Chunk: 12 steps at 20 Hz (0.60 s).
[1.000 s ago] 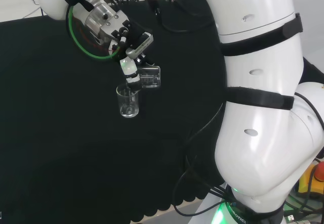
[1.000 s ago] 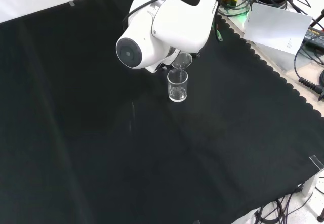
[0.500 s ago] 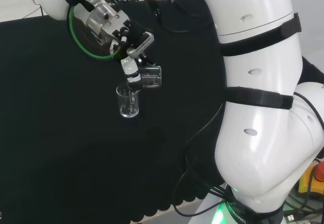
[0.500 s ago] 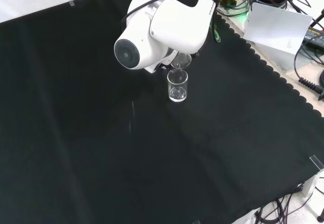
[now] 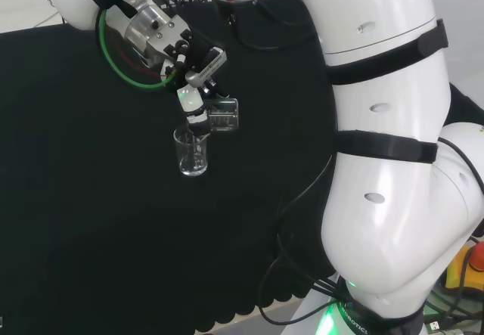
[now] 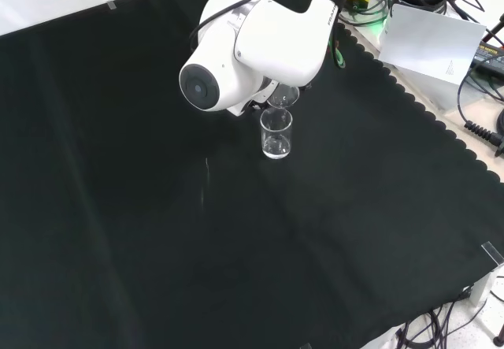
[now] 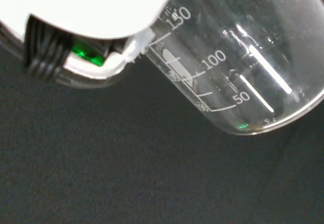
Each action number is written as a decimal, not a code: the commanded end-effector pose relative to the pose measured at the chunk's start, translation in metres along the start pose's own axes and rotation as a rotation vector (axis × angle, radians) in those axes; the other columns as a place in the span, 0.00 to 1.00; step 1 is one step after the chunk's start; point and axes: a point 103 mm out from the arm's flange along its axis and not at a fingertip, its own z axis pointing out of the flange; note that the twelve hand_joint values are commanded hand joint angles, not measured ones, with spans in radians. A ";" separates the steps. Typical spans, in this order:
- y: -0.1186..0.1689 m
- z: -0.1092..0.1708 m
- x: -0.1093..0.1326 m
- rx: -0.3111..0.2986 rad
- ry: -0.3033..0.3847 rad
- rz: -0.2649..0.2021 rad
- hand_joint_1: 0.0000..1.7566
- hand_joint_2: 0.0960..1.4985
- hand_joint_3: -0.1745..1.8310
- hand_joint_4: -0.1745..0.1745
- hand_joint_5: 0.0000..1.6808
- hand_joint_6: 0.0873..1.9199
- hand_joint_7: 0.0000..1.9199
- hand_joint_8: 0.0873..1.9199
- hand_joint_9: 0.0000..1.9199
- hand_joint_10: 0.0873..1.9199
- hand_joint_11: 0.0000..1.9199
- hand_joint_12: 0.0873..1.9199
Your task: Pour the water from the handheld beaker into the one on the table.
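Hand (image 5: 193, 93) grips the handheld beaker (image 5: 224, 115) tipped sideways, lip over the standing beaker (image 5: 192, 153) just below, so water lands inside.

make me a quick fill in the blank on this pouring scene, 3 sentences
1. The hand holds a clear beaker tipped on its ____.
2. The standing beaker rests on a ____ cloth.
3. In the head view, the held beaker's mouth is just ____ the standing beaker's rim.

Missing words: side; black; above

Even bright light; glare streaks on beaker (image 7: 243, 67); white hand (image 7: 86, 11) blurred close-up.
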 end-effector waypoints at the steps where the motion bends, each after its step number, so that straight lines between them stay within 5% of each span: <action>1: 0.002 -0.001 -0.001 -0.002 -0.002 -0.004 0.75 0.31 0.51 0.00 0.77 0.34 0.70 0.32 0.87 0.26 0.74 0.30; 12: 0.001 -0.004 0.002 0.003 -0.011 -0.002 0.75 0.31 0.51 0.00 0.76 0.34 0.70 0.32 0.87 0.26 0.74 0.30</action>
